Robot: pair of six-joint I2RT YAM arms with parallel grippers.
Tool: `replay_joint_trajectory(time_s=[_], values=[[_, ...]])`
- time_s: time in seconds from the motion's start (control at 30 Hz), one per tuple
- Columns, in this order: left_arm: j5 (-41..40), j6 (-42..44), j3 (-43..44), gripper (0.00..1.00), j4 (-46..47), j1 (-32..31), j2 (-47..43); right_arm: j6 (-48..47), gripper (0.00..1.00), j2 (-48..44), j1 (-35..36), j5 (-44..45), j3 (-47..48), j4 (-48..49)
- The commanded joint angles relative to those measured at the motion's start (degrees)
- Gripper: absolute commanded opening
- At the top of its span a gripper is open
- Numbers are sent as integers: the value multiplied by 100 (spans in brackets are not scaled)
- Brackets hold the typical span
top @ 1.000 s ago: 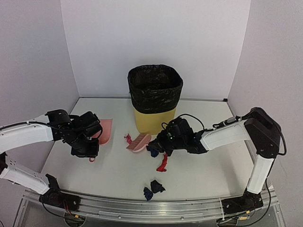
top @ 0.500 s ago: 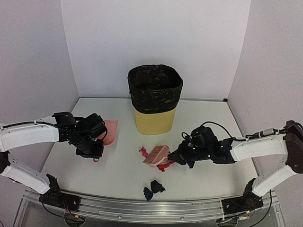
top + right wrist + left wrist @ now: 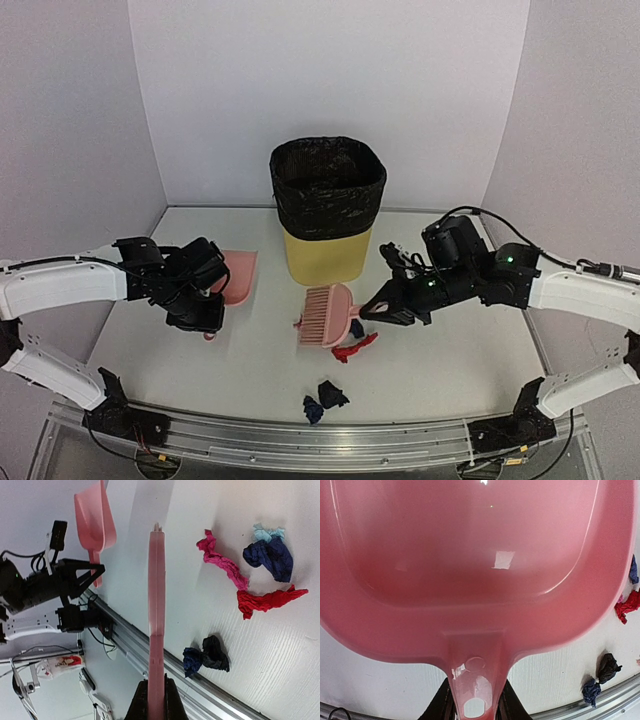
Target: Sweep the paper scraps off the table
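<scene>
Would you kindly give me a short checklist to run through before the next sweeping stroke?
1. Right gripper shut on brush: ok.
2. Left gripper clamping dustpan handle: ok.
3. Dustpan close to paper scraps: not ok, it sits well left of them.
4. Scraps gathered in one pile: not ok, dark scraps lie apart near the rail.
5. Dustpan lip touching table: cannot tell.
</scene>
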Motion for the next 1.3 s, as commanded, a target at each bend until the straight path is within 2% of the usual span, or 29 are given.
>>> replay_joint_trajectory(time_s=[0.0,0.13,0.27,0.53,0.87,1.1,1.27], values=[[-118,-20,-30,0,155,-14,-260,-1282,0,112,67,-1688,452,-1175],[-193,-24,-45,0,85,-12,-224,-2121,0,663,330,-2228,738,-2090],[-183,1,-82,0,74,-15,-188,-2650,0,1120,521,-2545,940,-2364],[-98,168,-183,0,140,-14,-207,-3507,0,1764,499,-1464,1170,-2694],[241,516,-356,0,523,-16,-169,-4330,0,1883,-277,-992,1430,-2789],[433,673,-303,0,534,-16,91,-4793,0,2229,-794,-1336,1934,-2883],[429,662,-233,0,184,-12,290,-4435,0,2048,-796,-1817,2290,-2917]])
